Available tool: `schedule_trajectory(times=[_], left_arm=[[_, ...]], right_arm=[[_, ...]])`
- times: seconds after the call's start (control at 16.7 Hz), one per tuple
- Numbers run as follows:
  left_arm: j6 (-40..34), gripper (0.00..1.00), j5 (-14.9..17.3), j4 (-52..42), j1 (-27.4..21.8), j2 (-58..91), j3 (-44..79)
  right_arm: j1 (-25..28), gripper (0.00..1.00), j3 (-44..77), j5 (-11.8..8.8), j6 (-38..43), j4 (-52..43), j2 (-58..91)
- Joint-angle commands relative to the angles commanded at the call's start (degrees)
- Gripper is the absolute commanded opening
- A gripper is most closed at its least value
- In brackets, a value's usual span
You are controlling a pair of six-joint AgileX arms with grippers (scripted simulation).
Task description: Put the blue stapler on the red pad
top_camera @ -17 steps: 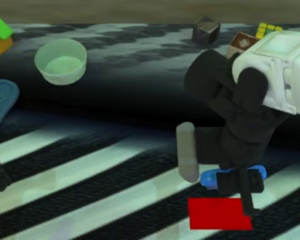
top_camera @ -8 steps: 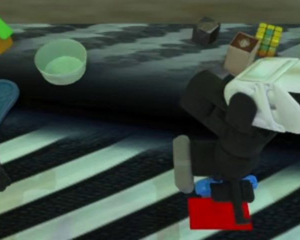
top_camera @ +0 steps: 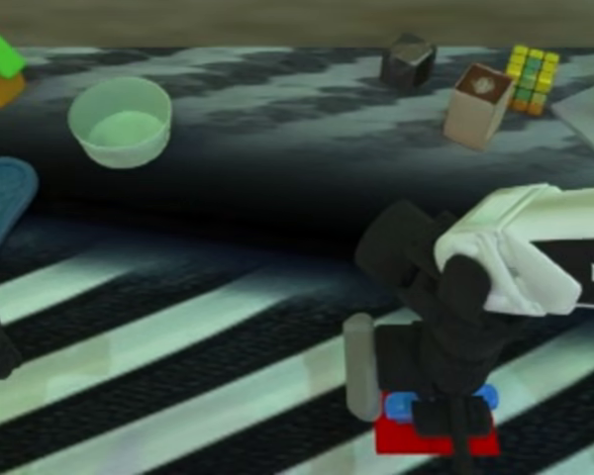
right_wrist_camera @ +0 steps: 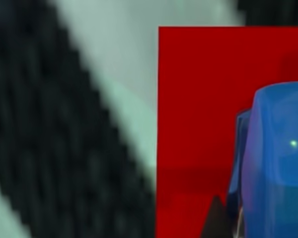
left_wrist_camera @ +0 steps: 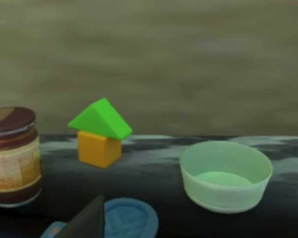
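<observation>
The right gripper (top_camera: 445,416) has carried the blue stapler (top_camera: 403,405) toward the near edge of the table over the last second, and that changes the picture for the task: a second ago the stapler hung just beyond the far edge of the red pad (top_camera: 391,439), half a second ago it overlapped that edge, and now it sits over the pad's far half, its blue ends showing on either side of the black fingers. The arm's white forearm has swung down with it, uncovering the tan box (top_camera: 478,105) and the coloured cube (top_camera: 533,65) well beyond the pad. The gripper is clamped on the stapler's middle. In the right wrist view the stapler (right_wrist_camera: 275,158) covers the lower right of the pad (right_wrist_camera: 198,114), with red above it and to its left; whether it touches the red surface or hangs just above it I cannot tell. I judge the carry almost done, with lowering and release left. The left arm rests far from the pad at the table's left edge; its fingers cannot be read
</observation>
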Motion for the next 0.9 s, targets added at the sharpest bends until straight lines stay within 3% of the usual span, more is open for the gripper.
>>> schedule_trajectory(times=[0.12,0.9], left_arm=[[0.0,1.0,0.0,0.0,0.0,0.0,0.0],[0.0,1.0,0.0,0.0,0.0,0.0,0.0]], right_arm=[[0.0,0.0,0.0,0.0,0.0,0.0,0.0],[0.0,0.98,0.0,0.0,0.0,0.0,0.0]])
